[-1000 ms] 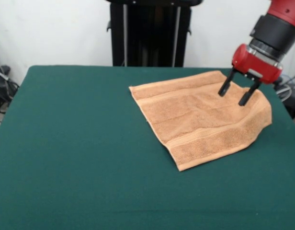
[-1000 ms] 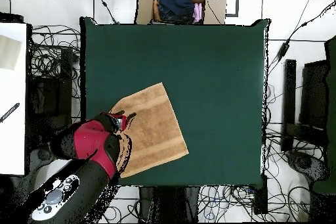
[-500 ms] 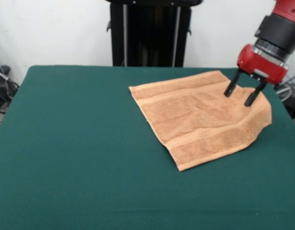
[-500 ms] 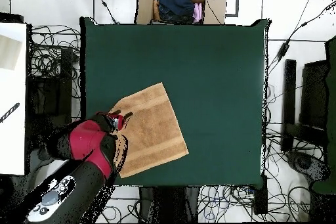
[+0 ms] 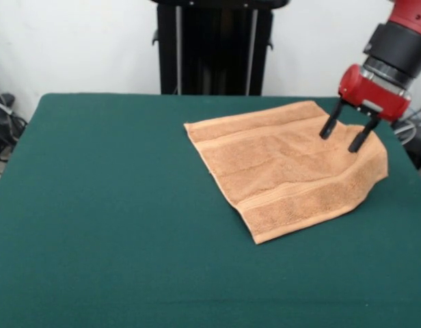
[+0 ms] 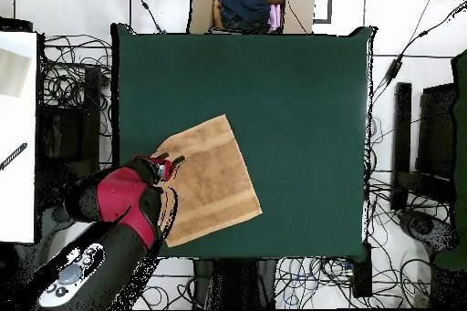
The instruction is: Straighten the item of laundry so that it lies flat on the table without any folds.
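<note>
The orange-tan hand towel (image 5: 289, 171) is spread out on the dark green worktop (image 5: 108, 205), in the right part of the front view and close to the far edge. It is turned at an angle to the worktop edges. One woven band is seen along its near edge and another near its far edge. The cloth is mostly flat, but a soft ridge is seen across it, and the right corner is slightly lifted and curved.

The hand (image 5: 345, 134) of the red and black arm is held over the far right corner of the towel. Its two black fingers (image 5: 327, 127) are set apart, and nothing is gripped between them. The tips do not touch the cloth.

In the overhead view, the towel (image 6: 212, 180) lies near the worktop corner next to the robot, and the hand (image 6: 170, 160) is at its edge.
</note>
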Motion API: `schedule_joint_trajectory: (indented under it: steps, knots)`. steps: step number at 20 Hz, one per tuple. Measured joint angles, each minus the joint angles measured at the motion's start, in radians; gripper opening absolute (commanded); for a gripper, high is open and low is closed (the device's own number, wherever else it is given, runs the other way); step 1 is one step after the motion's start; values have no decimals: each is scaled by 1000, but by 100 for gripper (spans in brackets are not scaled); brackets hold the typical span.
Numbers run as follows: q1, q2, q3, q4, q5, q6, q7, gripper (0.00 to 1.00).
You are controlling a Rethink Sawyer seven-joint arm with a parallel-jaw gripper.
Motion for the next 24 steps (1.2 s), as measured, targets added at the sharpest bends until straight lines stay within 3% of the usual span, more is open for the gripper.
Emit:
schedule_joint_trajectory:
  steps: [13,24]
  knots:
    - [-95,-93,0,22,-33,0,0,100]
    - [-113,-119,0,22,-34,4,0,100]
